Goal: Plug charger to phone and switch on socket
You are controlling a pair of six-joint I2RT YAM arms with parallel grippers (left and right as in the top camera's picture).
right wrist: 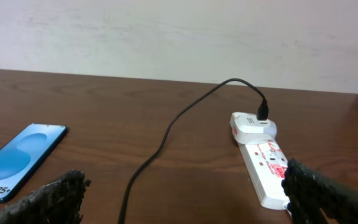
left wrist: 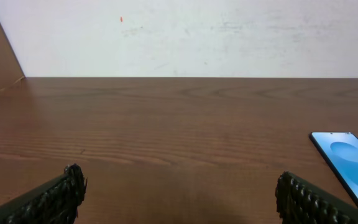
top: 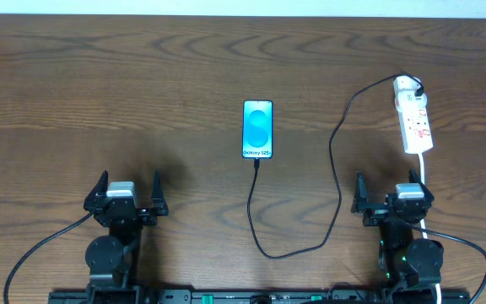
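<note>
Table (top: 142,84): dark brown wood, fills the overhead frame.
Left hand (top: 129,180): lower left of the overhead frame, jaws spread wide with nothing between them, only bare wood ahead of the fingers (left wrist: 55,199).
Phone (top: 258,129): centre of the overhead frame, a little above the middle, lying flat with its blue screen lit and facing up, well apart from both hands. In the left wrist view it shows at the lower right edge.
Charger (top: 337,186): its small plug meets the phone's lower edge, though I cannot tell whether it is seated. The thin black cable drops toward the bottom of the frame, loops right, then climbs to the upper right and enters the top end of the socket.
Socket (top: 414,118): upper right of the overhead frame, a white strip with red markings, lying flat. The switch position is too small to read.
White cord (top: 424,173): leaves the socket's lower end and runs down toward the right arm.
Right hand (top: 393,182): lower right, below the socket, jaws fully apart and empty.
</note>
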